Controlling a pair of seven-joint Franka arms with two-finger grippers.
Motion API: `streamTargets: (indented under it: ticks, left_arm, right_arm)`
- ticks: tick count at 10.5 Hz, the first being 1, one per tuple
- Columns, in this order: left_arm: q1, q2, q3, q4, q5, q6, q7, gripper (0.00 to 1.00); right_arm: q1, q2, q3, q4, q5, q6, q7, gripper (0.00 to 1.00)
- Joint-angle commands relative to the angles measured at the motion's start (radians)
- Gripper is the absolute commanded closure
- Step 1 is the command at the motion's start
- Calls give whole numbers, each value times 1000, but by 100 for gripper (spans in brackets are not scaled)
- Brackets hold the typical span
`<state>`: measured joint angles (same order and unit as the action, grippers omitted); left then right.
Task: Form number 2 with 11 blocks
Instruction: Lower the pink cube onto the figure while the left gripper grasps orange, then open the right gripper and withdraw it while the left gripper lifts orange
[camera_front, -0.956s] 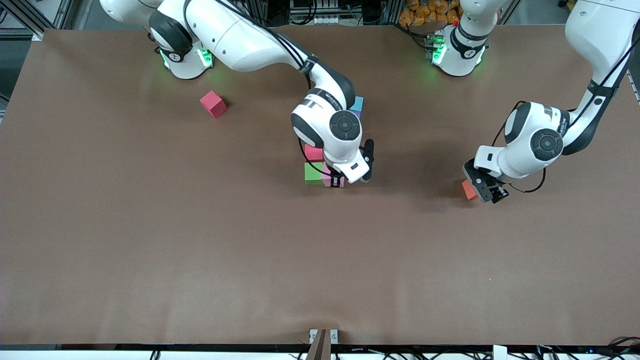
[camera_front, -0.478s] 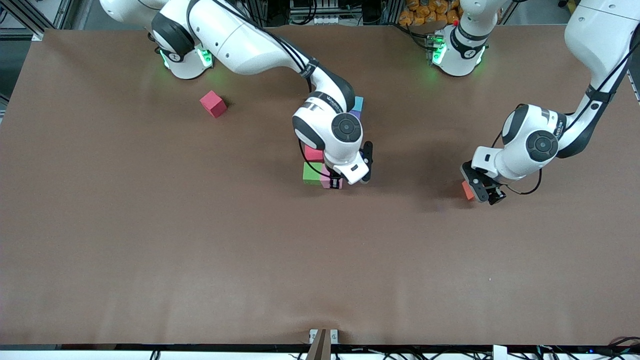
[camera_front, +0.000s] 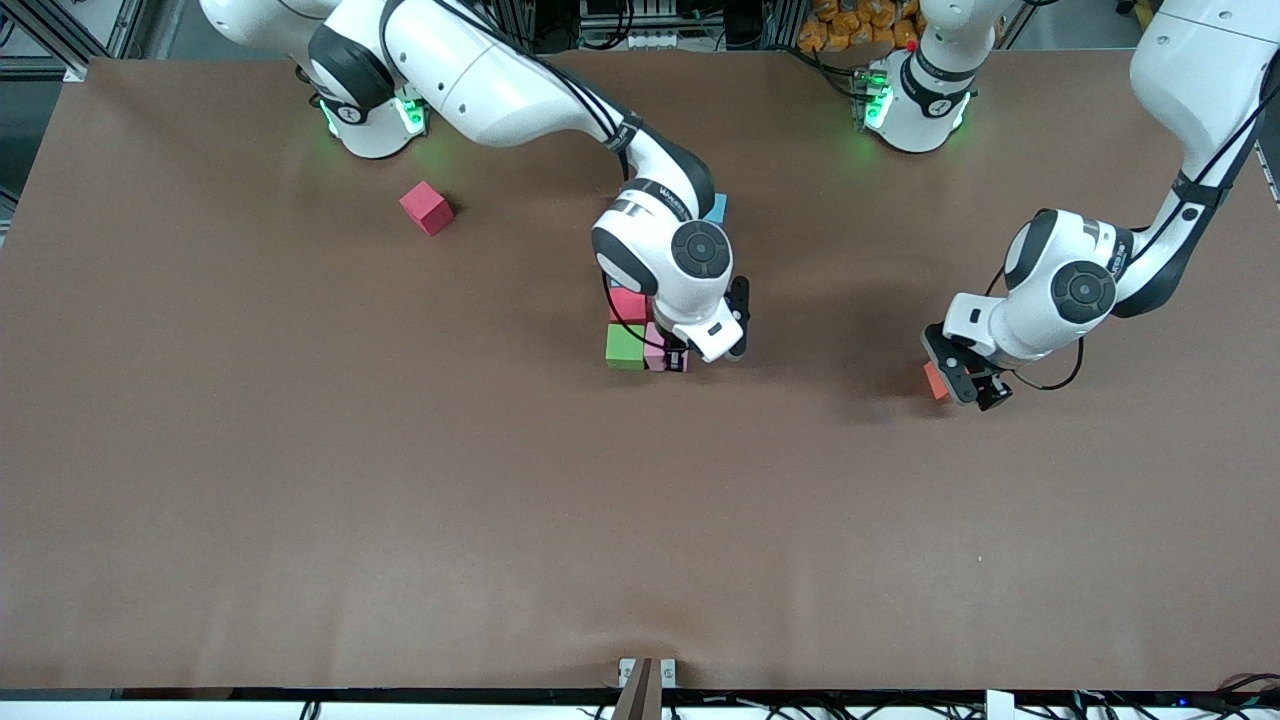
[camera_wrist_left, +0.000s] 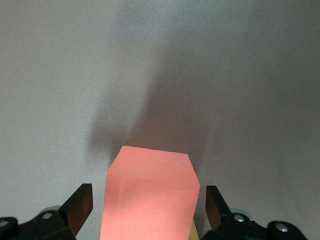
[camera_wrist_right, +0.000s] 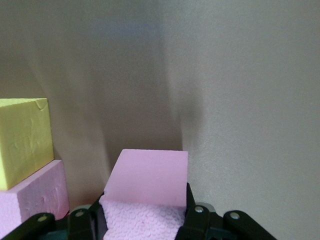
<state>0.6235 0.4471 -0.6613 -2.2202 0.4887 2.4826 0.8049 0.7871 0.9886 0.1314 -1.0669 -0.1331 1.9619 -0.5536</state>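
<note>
We are seeing even overhead light falling on the matte brown table (camera_front: 300, 480), arms casting soft shadows; wrist views are blurring near their fingers.

Blocks: matte foam, pink block (camera_wrist_right: 147, 186) w/ rough pebbly side; table (camera_front: 300, 480) matte brown; arms glossy white plastic.

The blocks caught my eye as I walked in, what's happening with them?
The right gripper is shut on a pink block, holding it beside the green block in the cluster at mid-table. The left gripper, open, straddles an orange block near the left arm's end. A red block lies apart near the right arm's base.
</note>
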Motion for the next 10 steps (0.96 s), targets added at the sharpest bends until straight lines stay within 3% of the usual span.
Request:
streamTargets:
  ticks: [1,7,8,9,10]
  left_arm:
    - [13,-1,-4,-4,28,16,-1,0]
    - [25,-2,-4,-9,30,15,0,1]
    - [25,-2,-4,-7,28,15,0,3]
    - [25,-2,-4,-7,30,15,0,7]
    - [25,-2,-4,-3,28,15,2,11]
  right_arm:
    - [12,18,-10,28,-17,-27,6,100]
    - [27,24,-16,28,-23,-52,47,100]
    - [32,24,-18,28,-25,-48,49,34]
    - [32,25,-18,28,-25,-41,52,0]
    - [31,24,-18,28,-25,-40,52,0]
